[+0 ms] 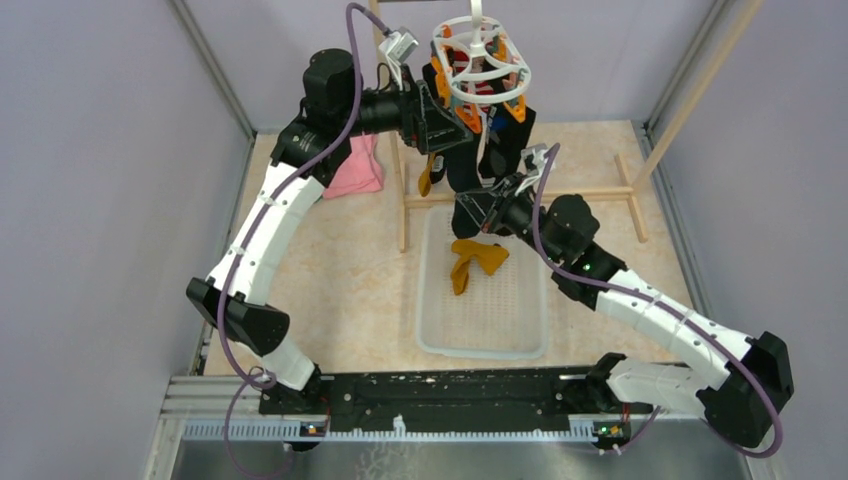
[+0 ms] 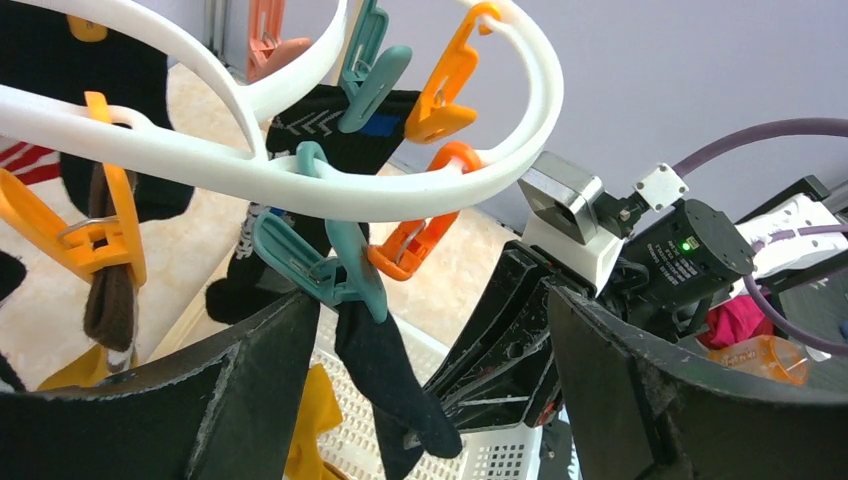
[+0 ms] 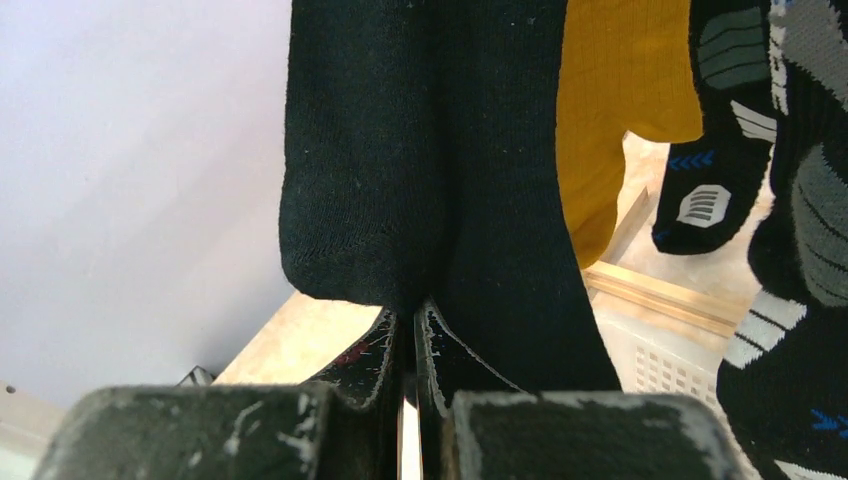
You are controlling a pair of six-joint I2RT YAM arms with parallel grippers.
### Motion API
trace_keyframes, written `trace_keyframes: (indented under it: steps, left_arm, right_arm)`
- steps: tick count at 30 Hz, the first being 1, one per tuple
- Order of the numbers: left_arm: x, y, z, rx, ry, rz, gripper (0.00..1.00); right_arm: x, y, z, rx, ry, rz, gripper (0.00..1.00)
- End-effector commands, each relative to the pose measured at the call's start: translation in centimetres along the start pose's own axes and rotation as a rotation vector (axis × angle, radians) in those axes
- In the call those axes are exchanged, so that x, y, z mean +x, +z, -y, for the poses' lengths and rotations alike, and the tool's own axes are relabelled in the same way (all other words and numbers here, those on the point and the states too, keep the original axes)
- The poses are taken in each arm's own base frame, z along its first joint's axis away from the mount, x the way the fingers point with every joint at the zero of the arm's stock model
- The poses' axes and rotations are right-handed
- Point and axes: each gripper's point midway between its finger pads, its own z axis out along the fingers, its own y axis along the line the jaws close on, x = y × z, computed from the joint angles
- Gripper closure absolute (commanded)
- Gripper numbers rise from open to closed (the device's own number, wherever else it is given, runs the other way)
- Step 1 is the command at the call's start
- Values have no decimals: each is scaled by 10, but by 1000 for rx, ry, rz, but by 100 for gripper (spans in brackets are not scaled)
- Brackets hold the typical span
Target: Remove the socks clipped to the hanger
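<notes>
Hanger (image 2: 190, 155): suspended high inside the frame of the wooden rack (image 1: 690, 95); orange and teal pegs dangle from its white ring.

Left gripper (image 2: 430, 300): raised to just below the hanger's rim; fingers spread wide, holding nothing; a teal peg (image 2: 340, 270) hangs in the gap between them, nearer one finger; contact cannot be confirmed.

Black sock (image 3: 430, 150): clipped in that teal peg; hangs straight down beneath the hanger.

Right gripper (image 3: 405, 320): positioned below the hanger; fingers pressed together on a fold low on the black sock.

Other socks under the hanger: a yellow sock (image 3: 620, 100) and a patterned sock (image 3: 720, 120) hang just beside the black sock; a red-and-white striped sock (image 1: 482, 87) shows through the ring.

Below the hanger, on the table: a white basket (image 1: 440, 330); a second yellow sock (image 1: 475, 262) lies crumpled inside it.

Left of the hanger, on the table: a pink cloth (image 1: 358, 168).
</notes>
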Motion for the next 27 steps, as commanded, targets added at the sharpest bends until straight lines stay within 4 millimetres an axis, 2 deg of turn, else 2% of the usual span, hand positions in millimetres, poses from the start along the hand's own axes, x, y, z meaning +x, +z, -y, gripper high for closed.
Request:
trace_keyframes:
  steps: [1, 4, 10, 17, 21, 27]
  left_arm:
    - [-19, -1, 1, -41, 47, 63, 10]
    - [-17, -2, 4, -30, 50, 56, 10]
    - [6, -13, 6, -44, 56, 21, 12]
    - [9, -17, 3, -72, 57, 11, 17]
    - [1, -18, 2, -86, 71, 32, 19]
    - [-11, -9, 3, -50, 54, 58, 19]
  right_arm:
    - [-27, 3, -19, -56, -4, 62, 100]
    - [-27, 2, -19, -60, -3, 60, 100]
    - [-28, 0, -29, -104, 12, 52, 100]
    - [-26, -3, -33, -125, 28, 43, 100]
    - [-23, -4, -31, -114, 23, 30, 100]
    - [-19, -1, -30, -110, 27, 18, 100]
